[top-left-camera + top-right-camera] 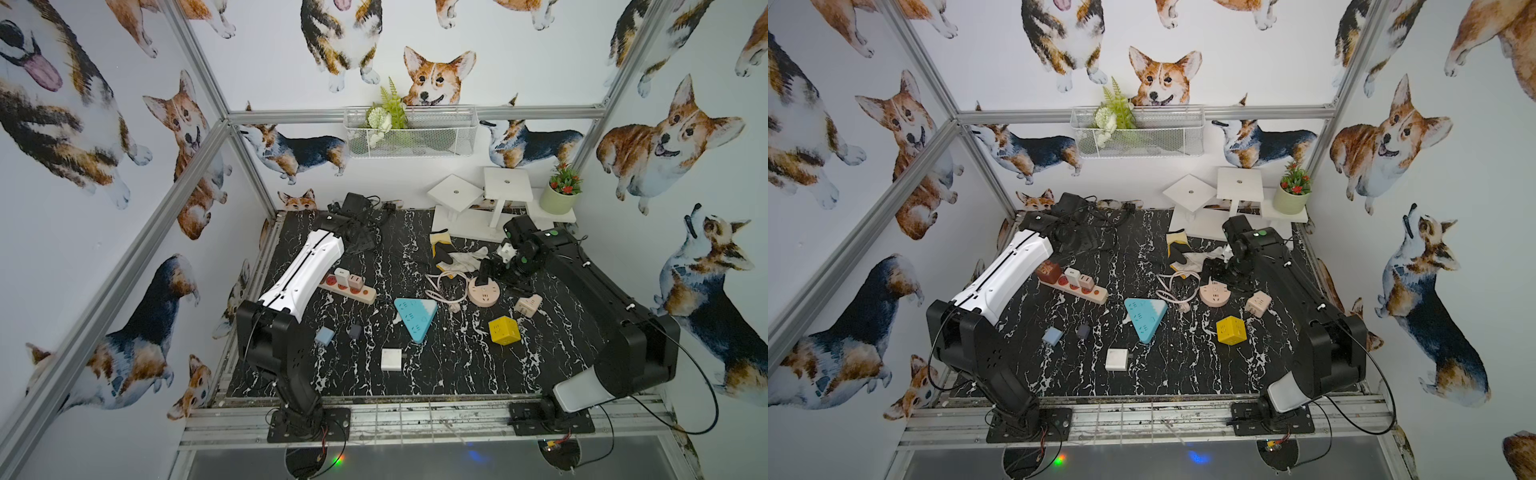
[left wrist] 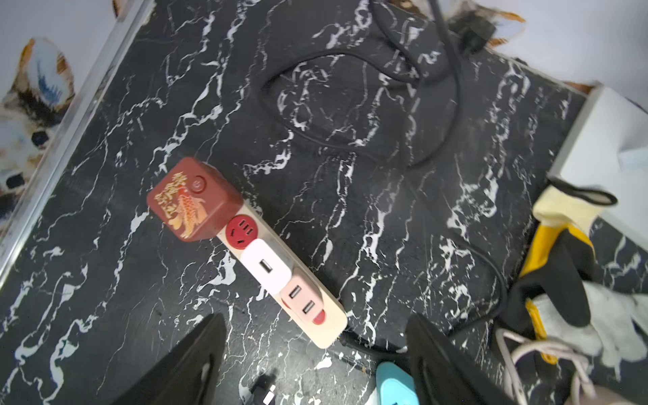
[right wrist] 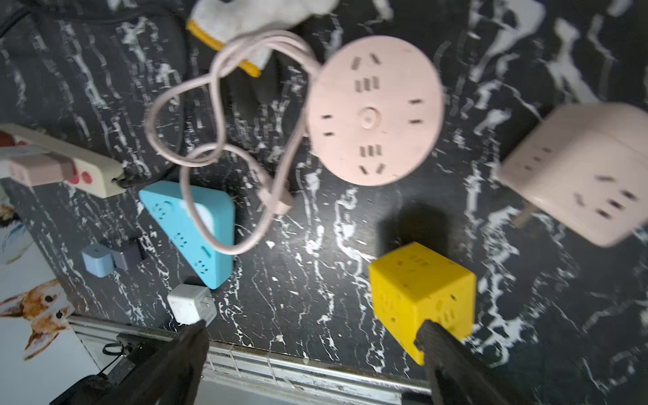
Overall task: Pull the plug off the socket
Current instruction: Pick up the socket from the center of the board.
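A beige power strip (image 2: 331, 328) with red sockets lies on the black marble table. A white USB plug (image 2: 266, 266) and a pink plug (image 2: 301, 298) are seated in it side by side, and a dark red cube (image 2: 193, 200) sits at its far end. In both top views the plugs (image 1: 341, 275) stand just right of my white left forearm. My left gripper (image 2: 315, 324) hangs open above the strip's cable end and holds nothing. My right gripper (image 3: 314, 333) is open and empty over the round pink socket (image 3: 375, 112), which has no plug in it.
Loose on the table: a blue triangular strip (image 1: 415, 316), yellow cube socket (image 1: 503, 330), pink cube adapter (image 1: 528, 305), white charger (image 1: 391, 359), two small plugs (image 1: 325, 336), a pink cable (image 1: 446, 286) and gloves (image 1: 453, 253). White stands (image 1: 478, 195) fill the back right.
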### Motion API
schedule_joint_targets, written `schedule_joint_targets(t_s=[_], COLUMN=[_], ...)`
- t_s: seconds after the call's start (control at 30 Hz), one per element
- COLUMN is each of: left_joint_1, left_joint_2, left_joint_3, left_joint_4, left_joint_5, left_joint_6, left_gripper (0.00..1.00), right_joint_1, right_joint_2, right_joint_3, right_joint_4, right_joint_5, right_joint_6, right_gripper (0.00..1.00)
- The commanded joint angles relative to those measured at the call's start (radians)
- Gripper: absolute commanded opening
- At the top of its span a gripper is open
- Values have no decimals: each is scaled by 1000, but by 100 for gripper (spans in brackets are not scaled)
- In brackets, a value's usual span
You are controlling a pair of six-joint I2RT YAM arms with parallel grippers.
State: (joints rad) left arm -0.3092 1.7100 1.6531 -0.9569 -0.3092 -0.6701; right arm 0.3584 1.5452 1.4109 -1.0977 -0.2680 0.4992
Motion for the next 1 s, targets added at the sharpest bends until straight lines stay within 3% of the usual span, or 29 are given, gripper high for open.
schedule_joint_targets(t_s=[0.0,0.1,0.3,0.4,0.67,0.97], left_joint_1=[67,99,88,72,37,30], left_joint_2=[-30,8,84,84,204,255], left_joint_3=[-37,-10,8,-38,24,7], left_joint_4=[5,-116,-197,-86,-145,-142], left_joint_5=[84,88,96,138,150,183], left_joint_6=[-152,-321,-431,-460,-590,-630], left_gripper=[79,60,52,47,49,50], right_joint_1=[96,142,182,193,202,202], right_joint_2=[83,163,287,339,389,390], right_joint_3=[61,135,208,238,238,232], right_joint_4=[148,175,276,287,308,294], right_joint_5=[-26,-3,-42,-64,-119,-131], right_joint_6=[25,34,14,-22,-42,-54], right_gripper=[100,100,99,99,99,99])
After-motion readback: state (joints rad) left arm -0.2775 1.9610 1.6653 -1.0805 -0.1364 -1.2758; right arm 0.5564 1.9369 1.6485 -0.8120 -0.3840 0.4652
